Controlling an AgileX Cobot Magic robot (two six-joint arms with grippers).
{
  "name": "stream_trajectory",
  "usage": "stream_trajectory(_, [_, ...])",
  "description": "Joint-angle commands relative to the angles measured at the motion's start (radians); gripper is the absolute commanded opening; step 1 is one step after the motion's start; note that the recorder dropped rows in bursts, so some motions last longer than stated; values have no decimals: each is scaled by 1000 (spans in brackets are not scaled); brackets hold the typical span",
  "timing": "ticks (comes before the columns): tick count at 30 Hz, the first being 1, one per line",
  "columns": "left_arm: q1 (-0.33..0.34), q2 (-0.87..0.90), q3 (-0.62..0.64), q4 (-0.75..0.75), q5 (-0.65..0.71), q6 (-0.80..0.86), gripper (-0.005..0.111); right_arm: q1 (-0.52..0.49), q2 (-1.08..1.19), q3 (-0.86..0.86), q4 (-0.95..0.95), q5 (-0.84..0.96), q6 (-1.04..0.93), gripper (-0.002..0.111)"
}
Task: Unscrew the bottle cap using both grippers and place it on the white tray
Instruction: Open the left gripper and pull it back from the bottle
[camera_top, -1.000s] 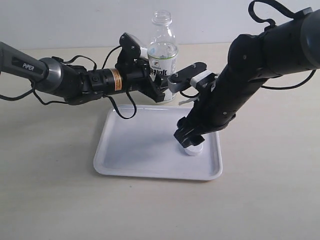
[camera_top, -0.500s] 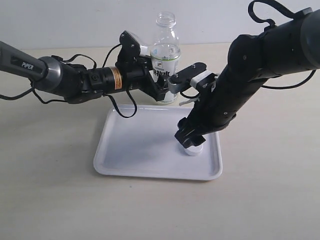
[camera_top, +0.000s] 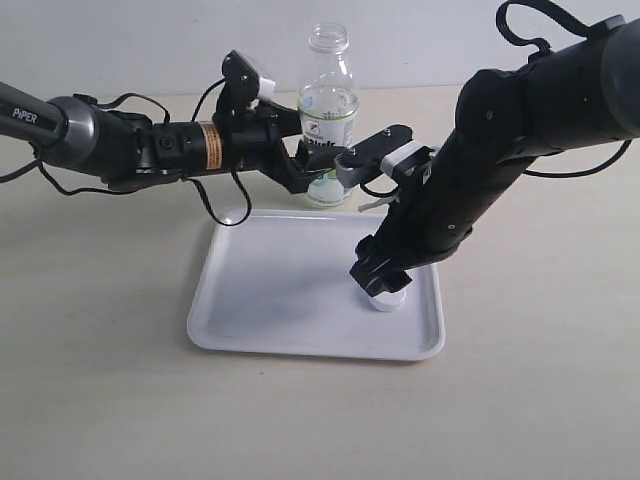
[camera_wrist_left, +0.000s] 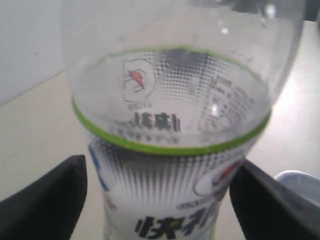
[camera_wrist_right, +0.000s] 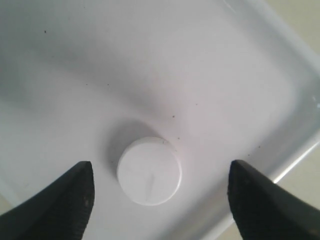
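The bottle (camera_top: 327, 105) stands upright and capless on the table just behind the white tray (camera_top: 270, 290). My left gripper (camera_top: 308, 168) is open around its labelled lower body. In the left wrist view the black fingers (camera_wrist_left: 45, 200) flank the bottle (camera_wrist_left: 170, 165) with a gap on one side. The bottle cap (camera_top: 386, 300) lies flat on the tray near its right rim. My right gripper (camera_top: 378, 278) hovers just over it, open. In the right wrist view the cap (camera_wrist_right: 149, 171) rests on the tray floor (camera_wrist_right: 150, 65) between the spread fingers (camera_wrist_right: 60, 200), touching neither.
The right arm's white-grey wrist block (camera_top: 398, 155) sits close to the bottle's right side. The left arm (camera_top: 150, 150) with its loose cables stretches in from the left above the tray's back edge. Beige tabletop (camera_top: 100, 380) surrounds the tray.
The left arm has shifted slightly to the left and its fingers have opened wider around the bottle, which stays standing. The right gripper and the cap have not moved.
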Motion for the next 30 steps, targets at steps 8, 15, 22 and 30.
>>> stream_trajectory(8, [25,-30,2,160,-35,-97,76,1,-12,0,-11,0,-2,72])
stream_trajectory(15, [54,-57,2,303,-47,-233,75,1,-12,0,-11,-3,-2,72])
stream_trajectory(22, [72,-88,2,478,-47,-395,59,1,-12,0,-9,-3,0,72])
stream_trajectory(30, [97,-96,2,580,-79,-520,50,1,-12,0,-7,-3,0,72])
